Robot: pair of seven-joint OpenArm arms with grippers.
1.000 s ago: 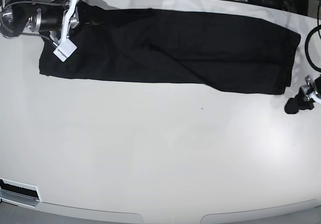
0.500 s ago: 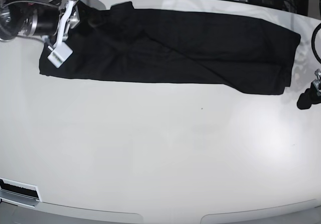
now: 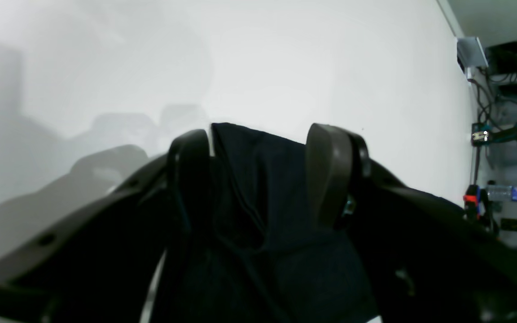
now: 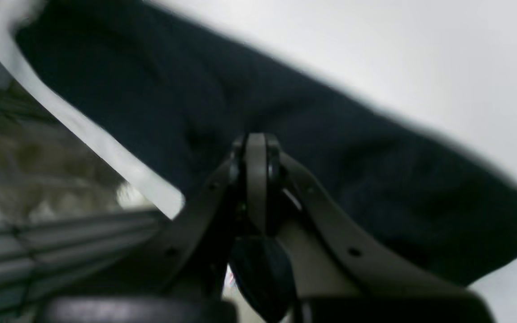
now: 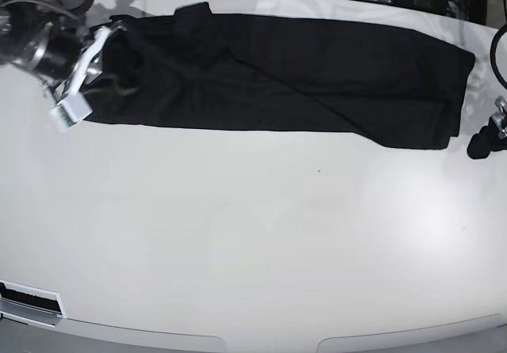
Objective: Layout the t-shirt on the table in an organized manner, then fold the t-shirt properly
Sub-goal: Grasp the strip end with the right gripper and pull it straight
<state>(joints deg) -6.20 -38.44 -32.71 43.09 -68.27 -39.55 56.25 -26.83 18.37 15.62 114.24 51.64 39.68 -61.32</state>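
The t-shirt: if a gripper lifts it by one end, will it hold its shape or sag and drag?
The t-shirt would probably sag: it lies flat in soft creases on the table. It looks light, and fabric lies loosely beyond the left gripper fingers. On that glossy top it would likely slide rather than catch.

Right arm (image 5: 36,48): silver-black cylinder links, white bracket. Right tool (image 4: 256,179): grey-brown fingers, small holes. Left tool (image 3: 267,175): dark rounded fingers (image 3: 326,175), black frame.
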